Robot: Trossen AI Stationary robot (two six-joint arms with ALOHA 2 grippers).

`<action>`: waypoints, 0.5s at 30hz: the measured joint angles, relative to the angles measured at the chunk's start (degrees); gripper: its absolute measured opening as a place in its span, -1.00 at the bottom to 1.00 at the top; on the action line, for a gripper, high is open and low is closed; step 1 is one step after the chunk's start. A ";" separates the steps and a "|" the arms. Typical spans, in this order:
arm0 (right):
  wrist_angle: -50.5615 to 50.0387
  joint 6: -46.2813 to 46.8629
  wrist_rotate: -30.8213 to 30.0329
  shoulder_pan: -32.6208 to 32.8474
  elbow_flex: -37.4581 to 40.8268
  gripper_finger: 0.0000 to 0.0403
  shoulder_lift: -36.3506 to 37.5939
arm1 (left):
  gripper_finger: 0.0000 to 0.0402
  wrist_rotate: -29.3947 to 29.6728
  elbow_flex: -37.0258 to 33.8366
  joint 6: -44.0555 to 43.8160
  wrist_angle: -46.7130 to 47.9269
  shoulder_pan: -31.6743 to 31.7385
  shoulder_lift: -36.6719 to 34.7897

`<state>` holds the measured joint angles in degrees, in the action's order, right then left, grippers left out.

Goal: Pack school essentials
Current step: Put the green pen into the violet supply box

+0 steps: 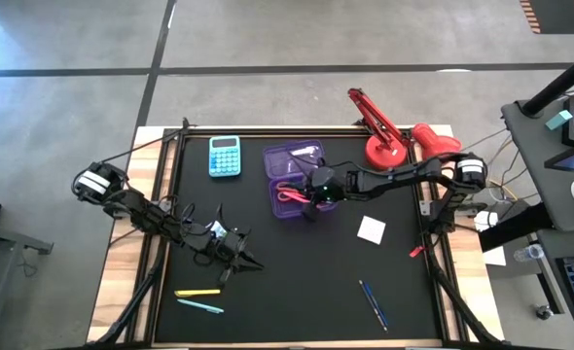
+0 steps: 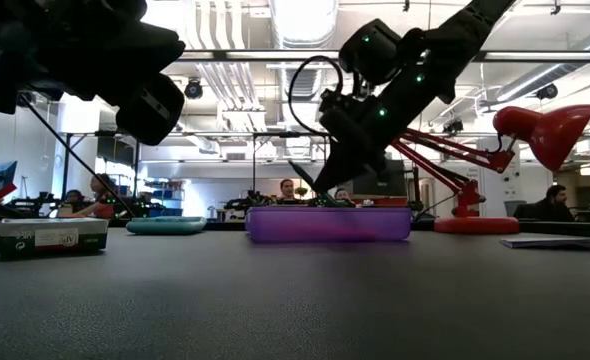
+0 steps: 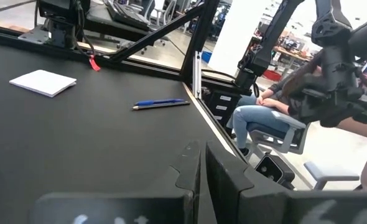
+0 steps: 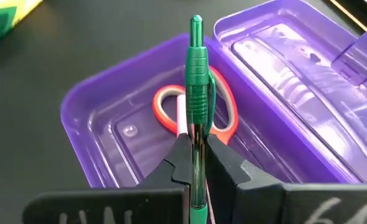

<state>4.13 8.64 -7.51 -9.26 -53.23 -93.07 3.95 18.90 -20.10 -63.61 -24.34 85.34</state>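
Right gripper [image 4: 196,163] clamped tight mid-table, left gripper [image 1: 240,255] closed, low, toward the near-left.

You look straight down from overhead and level across the counter [image 1: 297,292]; both show the purple box [image 1: 292,185]

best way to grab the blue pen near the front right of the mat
Grip the blue pen mid-barrel, coming straight down from above with the fingers set across its length. It lies flat on the black mat right beside a dark pencil, angled diagonally, so nothing blocks a top approach. The right gripper is nearer but is shut on a green pen over the purple box; the left gripper looks shut and unloaded.
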 joint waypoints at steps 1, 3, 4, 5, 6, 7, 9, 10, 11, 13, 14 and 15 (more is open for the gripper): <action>-0.39 -0.78 0.00 0.00 -0.03 -0.94 -0.14 | -0.96 0.00 0.02 0.00 -0.02 0.02 0.00; -2.47 -1.23 0.00 0.00 -0.28 -0.94 -0.36 | -0.96 0.00 0.00 0.00 -0.02 0.02 0.00; -3.87 -1.44 -0.02 0.00 -0.42 -0.94 -0.47 | -0.96 0.00 0.00 0.00 -0.02 0.02 0.00; -5.24 -1.79 0.00 0.00 -0.55 -0.94 -0.59 | -0.96 0.00 0.00 0.00 -0.02 0.02 0.00; -6.13 -1.87 -0.02 0.00 -0.62 -0.94 -0.70 | -0.96 0.00 0.01 0.00 -0.02 0.01 0.00; -6.75 -1.92 0.00 0.00 -0.71 -0.94 -0.78 | -0.96 0.00 0.00 0.00 -0.03 0.02 0.00; -7.86 -1.78 0.00 0.00 -0.74 -0.94 -0.79 | -0.96 0.00 0.00 0.00 -0.04 0.02 0.00; -8.34 -1.68 0.00 0.00 -0.74 -0.94 -0.79 | -0.96 0.00 0.00 0.00 -0.07 0.02 0.00; -8.57 -1.33 -0.02 0.00 -0.74 -0.94 -0.79 | -0.96 0.00 0.00 0.00 -0.07 0.02 0.00; -8.67 -0.41 -0.02 0.00 -0.74 -0.92 -0.79 | -0.96 0.00 0.00 0.00 -0.11 0.00 0.00; -8.66 0.14 -0.01 0.00 -0.74 -0.90 -0.79 | -0.96 0.00 0.02 0.00 -0.12 0.00 0.00; -8.68 0.50 -0.01 0.00 -0.74 -0.88 -0.79 | -0.96 0.00 0.01 0.00 -0.18 0.02 0.00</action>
<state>-4.56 9.13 -7.51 -9.26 -53.98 -93.86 3.95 18.91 -20.10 -63.79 -24.32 85.34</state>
